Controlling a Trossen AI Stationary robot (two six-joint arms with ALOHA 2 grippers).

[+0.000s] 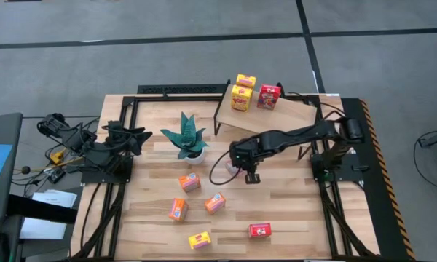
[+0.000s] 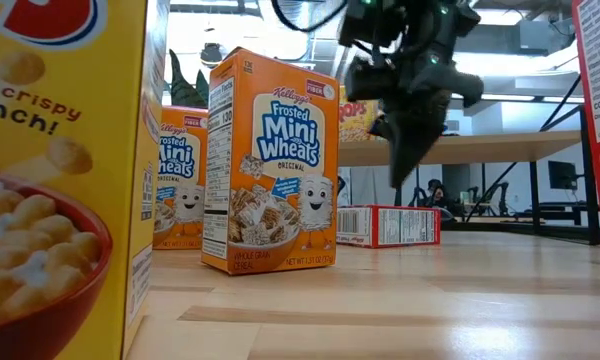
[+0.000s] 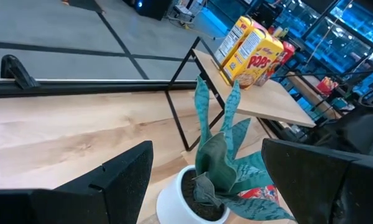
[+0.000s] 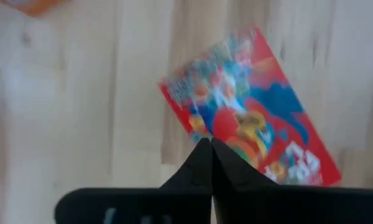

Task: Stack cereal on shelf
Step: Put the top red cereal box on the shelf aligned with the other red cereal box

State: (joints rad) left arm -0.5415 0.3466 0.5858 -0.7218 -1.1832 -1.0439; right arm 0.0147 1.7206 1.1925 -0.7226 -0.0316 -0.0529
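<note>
Fingers (image 4: 210,149) pressed together above a red box (image 4: 252,112), hidden in the overhead view.

This is a robotics lab in an office-type room. A slatted wooden worktop (image 1: 291,211) in a black metal frame stands on grey carpet tiles (image 1: 167,58), with loose cables (image 1: 54,138) at its 9 o'clock side. The low view shows bright ceiling lights (image 2: 500,18) beyond.

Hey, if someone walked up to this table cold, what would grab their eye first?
Probably the right gripper, shut and empty, poised mid-table above a red cereal box lying flat. Next, the teal plant in its white pot beside the shelf, where two yellow boxes and one red box already stand.
</note>
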